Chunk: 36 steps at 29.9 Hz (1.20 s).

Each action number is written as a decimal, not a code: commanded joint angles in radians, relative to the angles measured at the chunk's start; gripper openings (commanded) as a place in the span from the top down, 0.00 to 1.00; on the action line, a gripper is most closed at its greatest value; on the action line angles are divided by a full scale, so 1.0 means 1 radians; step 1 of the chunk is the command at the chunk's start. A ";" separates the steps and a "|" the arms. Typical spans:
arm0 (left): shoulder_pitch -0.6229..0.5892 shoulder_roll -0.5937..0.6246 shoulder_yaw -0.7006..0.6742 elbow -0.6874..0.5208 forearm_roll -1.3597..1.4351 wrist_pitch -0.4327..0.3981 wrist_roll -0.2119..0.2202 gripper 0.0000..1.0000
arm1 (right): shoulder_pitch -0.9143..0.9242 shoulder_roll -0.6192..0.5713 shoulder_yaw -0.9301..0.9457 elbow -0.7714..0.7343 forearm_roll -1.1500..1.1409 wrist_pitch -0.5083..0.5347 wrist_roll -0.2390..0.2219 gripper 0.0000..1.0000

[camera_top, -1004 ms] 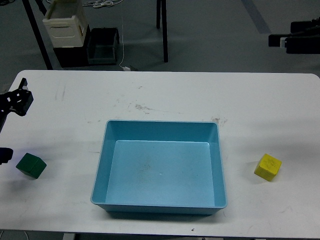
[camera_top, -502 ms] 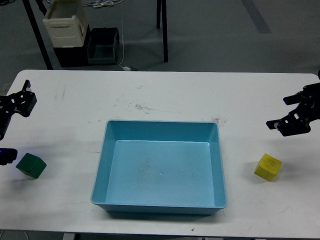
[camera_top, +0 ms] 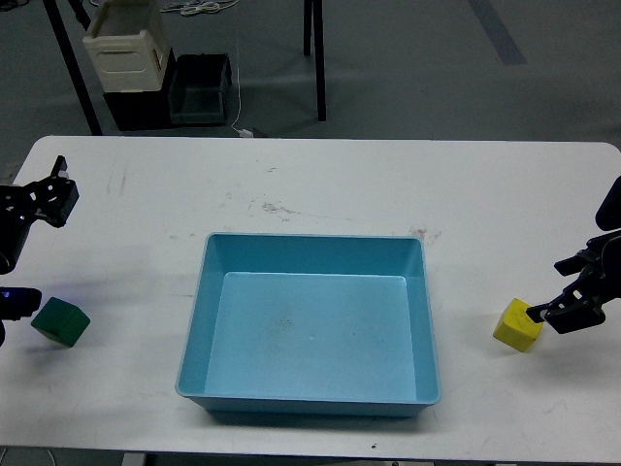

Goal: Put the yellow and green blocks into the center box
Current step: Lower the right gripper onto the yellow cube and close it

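Note:
The green block [camera_top: 60, 321] lies on the white table [camera_top: 320, 184] at the far left. The yellow block [camera_top: 518, 325] lies at the right. The blue box [camera_top: 310, 396] sits empty in the middle. My right gripper [camera_top: 553, 291] is open, low over the table, its fingertips right beside the yellow block's right side. My left gripper [camera_top: 60, 189] is at the left edge, above and behind the green block, and looks open and empty. A dark part of the left arm [camera_top: 15, 303] sits just left of the green block.
Behind the table on the floor stand a cream crate on a black box [camera_top: 126, 58], a dark bin [camera_top: 199, 87] and black stand legs [camera_top: 313, 58]. The table's right edge is close to the right gripper.
My right gripper has come down from high at the right to the table beside the yellow block. The left gripper has crept slightly right. The blocks have not moved.

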<state>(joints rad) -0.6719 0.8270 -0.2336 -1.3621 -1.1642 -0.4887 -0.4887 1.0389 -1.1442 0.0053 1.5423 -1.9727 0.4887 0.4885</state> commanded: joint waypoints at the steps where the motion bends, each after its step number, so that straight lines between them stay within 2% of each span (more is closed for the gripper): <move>1: 0.000 -0.002 0.002 0.000 0.000 0.000 0.000 0.00 | -0.013 0.027 -0.007 -0.028 -0.018 0.000 0.000 0.00; 28: 0.000 -0.022 0.002 0.054 0.000 0.000 0.000 0.00 | -0.080 0.192 -0.008 -0.140 -0.057 0.000 0.000 0.02; 33: 0.002 -0.022 0.002 0.057 0.000 0.000 0.000 0.00 | -0.100 0.193 -0.008 -0.137 -0.127 0.000 0.000 0.10; 36: 0.002 -0.022 0.002 0.057 0.000 0.000 0.000 0.00 | -0.100 0.193 -0.008 -0.139 -0.144 0.000 0.000 0.33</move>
<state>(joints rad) -0.6705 0.8053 -0.2318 -1.3059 -1.1642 -0.4887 -0.4887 0.9400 -0.9513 -0.0032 1.4044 -2.0996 0.4886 0.4887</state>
